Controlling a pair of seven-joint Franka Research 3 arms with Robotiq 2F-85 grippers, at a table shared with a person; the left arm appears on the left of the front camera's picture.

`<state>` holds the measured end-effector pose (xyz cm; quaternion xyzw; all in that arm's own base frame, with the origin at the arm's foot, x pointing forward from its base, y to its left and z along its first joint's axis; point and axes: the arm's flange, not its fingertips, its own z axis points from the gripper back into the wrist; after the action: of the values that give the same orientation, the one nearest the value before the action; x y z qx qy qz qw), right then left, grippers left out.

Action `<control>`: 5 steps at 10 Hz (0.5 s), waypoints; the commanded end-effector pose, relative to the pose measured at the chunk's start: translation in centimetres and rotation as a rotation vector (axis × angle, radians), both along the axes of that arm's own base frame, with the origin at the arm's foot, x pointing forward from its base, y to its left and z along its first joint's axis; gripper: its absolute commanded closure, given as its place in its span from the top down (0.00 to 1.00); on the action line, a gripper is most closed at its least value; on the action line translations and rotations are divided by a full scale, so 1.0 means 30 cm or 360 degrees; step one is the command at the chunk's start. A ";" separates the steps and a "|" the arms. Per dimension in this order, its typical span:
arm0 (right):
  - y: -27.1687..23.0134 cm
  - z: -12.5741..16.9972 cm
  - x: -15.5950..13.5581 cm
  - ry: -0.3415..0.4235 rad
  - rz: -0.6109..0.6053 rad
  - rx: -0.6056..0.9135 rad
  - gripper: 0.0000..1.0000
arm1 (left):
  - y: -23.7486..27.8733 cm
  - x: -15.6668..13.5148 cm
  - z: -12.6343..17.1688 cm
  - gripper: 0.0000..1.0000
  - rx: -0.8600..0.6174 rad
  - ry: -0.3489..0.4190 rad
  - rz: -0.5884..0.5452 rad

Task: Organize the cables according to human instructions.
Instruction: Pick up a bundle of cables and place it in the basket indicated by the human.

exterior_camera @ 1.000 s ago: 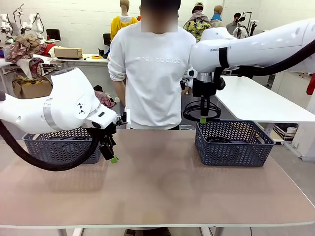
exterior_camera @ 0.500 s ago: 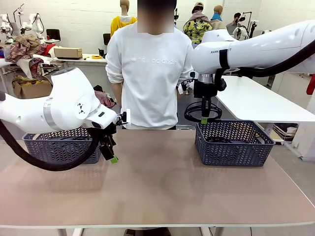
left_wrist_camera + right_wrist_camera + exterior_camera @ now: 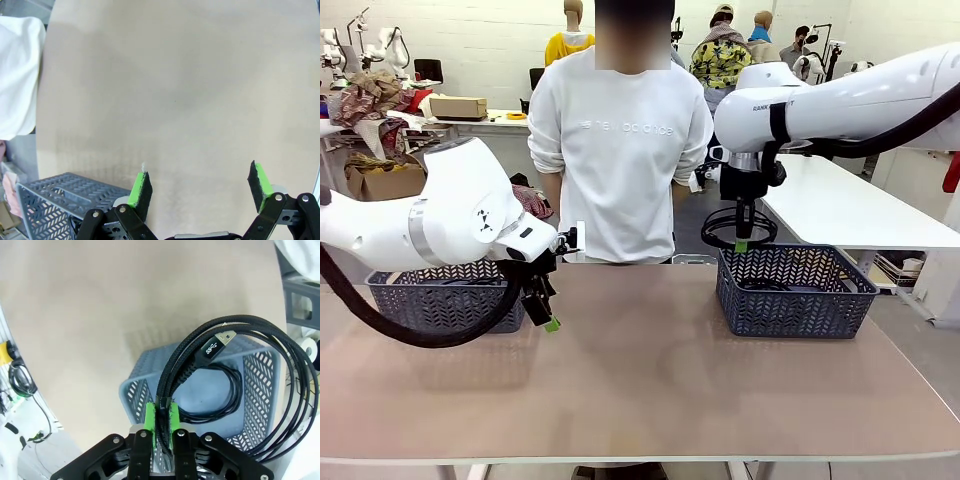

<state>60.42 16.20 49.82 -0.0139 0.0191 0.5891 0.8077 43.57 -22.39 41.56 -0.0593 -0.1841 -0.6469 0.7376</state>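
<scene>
Right hand (image 3: 161, 421) pinches a coiled cable (image 3: 235, 370) above the right basket (image 3: 796, 290), where another cable (image 3: 220, 400) already lies. Left hand (image 3: 200, 187), spread and empty, hangs over the table (image 3: 650, 390) beside the left basket (image 3: 430, 298); sorting looks partly done.

Two baskets sit on the table (image 3: 650, 390) — one far left (image 3: 425, 300), one far right (image 3: 795, 290); the right hand (image 3: 741, 245) hangs a coiled cable (image 3: 240, 370) over the right basket, with seemingly another cable (image 3: 220, 395) inside.

White brick wall (image 3: 480, 40), cluttered bench (image 3: 380, 110) with cardboard box (image 3: 458, 106), white table (image 3: 840, 205) at right, bright even light.
</scene>
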 end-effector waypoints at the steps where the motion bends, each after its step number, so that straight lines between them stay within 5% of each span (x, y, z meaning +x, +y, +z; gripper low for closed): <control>1: -0.092 -0.024 -0.038 -0.0067 0.0034 0.0022 0.13 | 0.004 -0.003 0.002 1.00 0.0000 0.0003 0.0001; 5: -0.215 -0.082 -0.111 -0.0090 0.0134 0.0072 0.13 | 0.004 -0.003 0.002 1.00 0.0000 0.0003 0.0001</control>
<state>58.83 10.80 47.87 -0.0207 0.0052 0.6026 0.7978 43.57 -22.39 41.56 -0.0594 -0.1841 -0.6469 0.7376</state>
